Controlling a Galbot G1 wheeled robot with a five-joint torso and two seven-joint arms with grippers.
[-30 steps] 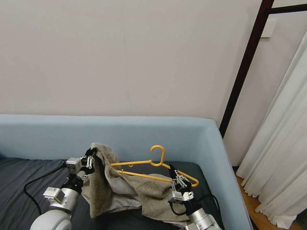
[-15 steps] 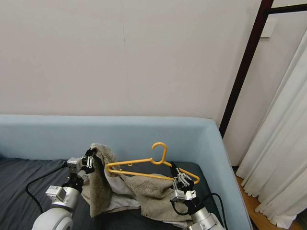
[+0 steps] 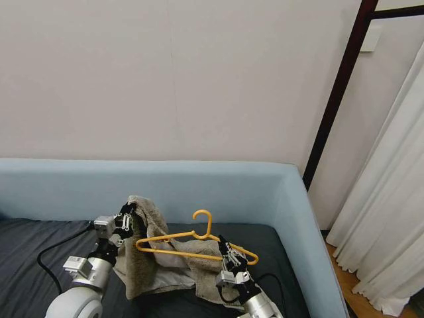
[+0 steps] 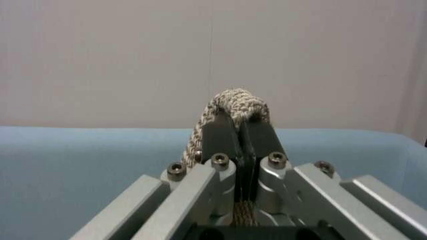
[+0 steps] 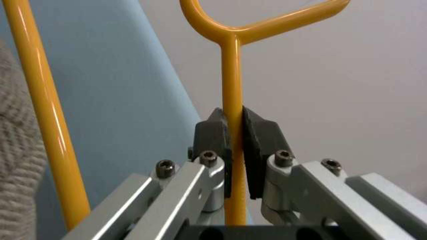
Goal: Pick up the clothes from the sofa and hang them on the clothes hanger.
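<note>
Knitted, grey-beige and floppy, the garment (image 3: 140,262) should be light and soft. It will sag wherever nothing supports it, so take it by a bunched fold near an edge, not a flat face. It lies heaped on the dark grey seat cushion (image 3: 40,238) of the light-blue sofa (image 3: 199,182), one end lifted. The thin orange hanger (image 3: 167,238) is held up in front of it; you cannot tell whether it is threaded inside. The hanger looks rigid, smooth and probably slippery, so pinch a straight run of its bar. Your left gripper (image 3: 126,218) is clamped tight on a raised fold of the knit, which bulges over its fingertips (image 4: 220,132). Your right gripper (image 3: 230,257) is closed on a straight stretch of bar near the hanger's right shoulder, jaws pinching from both sides.
</note>
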